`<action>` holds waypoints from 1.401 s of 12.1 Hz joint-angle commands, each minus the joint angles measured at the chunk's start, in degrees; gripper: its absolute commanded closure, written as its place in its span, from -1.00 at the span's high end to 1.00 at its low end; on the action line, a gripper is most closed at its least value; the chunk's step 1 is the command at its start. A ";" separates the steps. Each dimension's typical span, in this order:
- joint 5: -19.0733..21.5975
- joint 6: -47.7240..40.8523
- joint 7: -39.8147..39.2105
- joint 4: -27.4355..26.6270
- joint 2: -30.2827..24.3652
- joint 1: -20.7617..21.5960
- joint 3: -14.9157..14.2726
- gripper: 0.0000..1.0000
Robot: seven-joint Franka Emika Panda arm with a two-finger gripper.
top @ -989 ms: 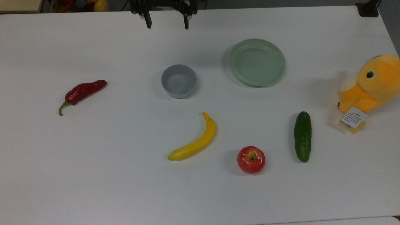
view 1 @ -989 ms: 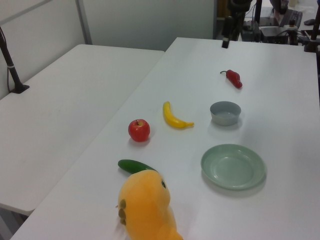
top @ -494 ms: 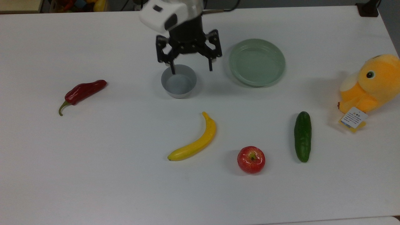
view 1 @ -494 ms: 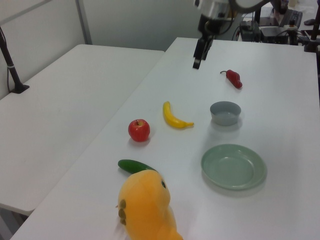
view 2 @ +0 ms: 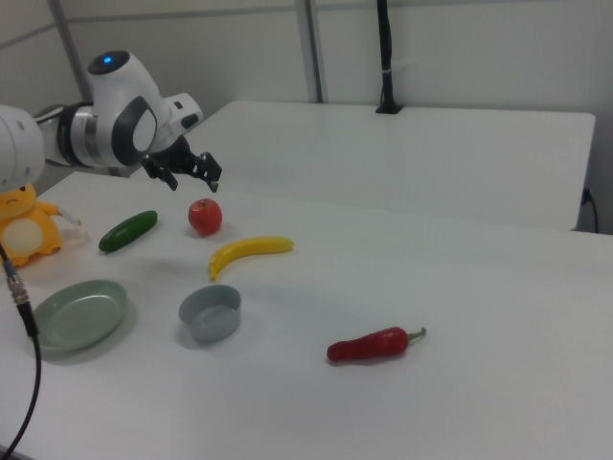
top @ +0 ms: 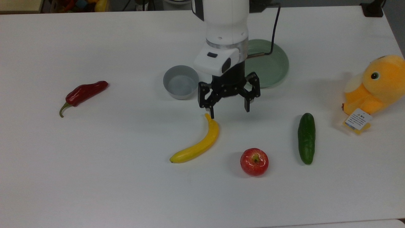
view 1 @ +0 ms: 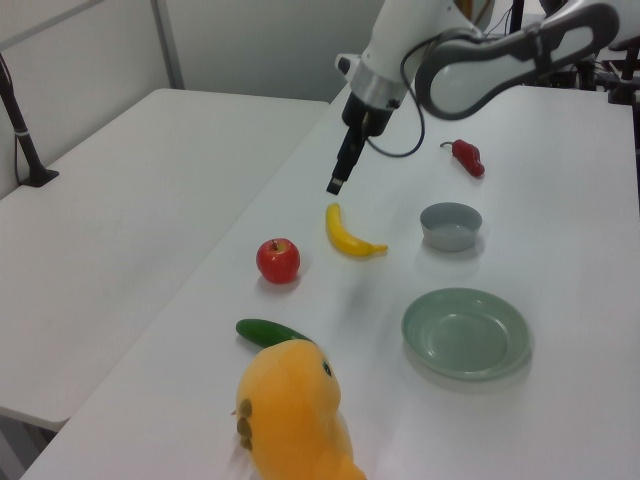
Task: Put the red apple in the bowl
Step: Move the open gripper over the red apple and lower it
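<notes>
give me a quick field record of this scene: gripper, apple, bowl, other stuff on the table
gripper: open, empty, raised above the table near the banana's tip
red apple: on the table, untouched, between banana and cucumber in the top view
bowl: grey, empty, upright
banana: lying flat, at the apple's left in the top view
cucumber: lying flat
plate: pale green, empty, partly behind the arm
chili pepper: far at the top view's left
plush toy: orange, at the top view's right edge
</notes>
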 commanded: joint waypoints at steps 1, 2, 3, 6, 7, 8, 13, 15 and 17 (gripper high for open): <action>-4.11 9.44 -0.58 6.24 8.98 0.80 -0.45 1.00; -5.00 12.88 -0.41 6.24 10.40 1.24 -0.45 1.00; -5.01 16.31 1.42 6.24 11.28 1.94 -0.53 1.00; -5.10 22.66 3.64 6.24 14.27 3.00 -0.62 1.00; -5.10 23.80 3.64 6.24 15.15 3.52 -0.79 1.00; -5.18 24.42 3.64 6.33 15.77 3.88 -0.80 1.00; -5.45 24.96 2.33 10.01 18.67 4.32 -1.24 1.00; -6.67 25.92 2.32 11.60 20.60 4.23 -1.24 1.00; -7.81 29.26 2.15 11.60 22.36 4.14 -1.24 1.00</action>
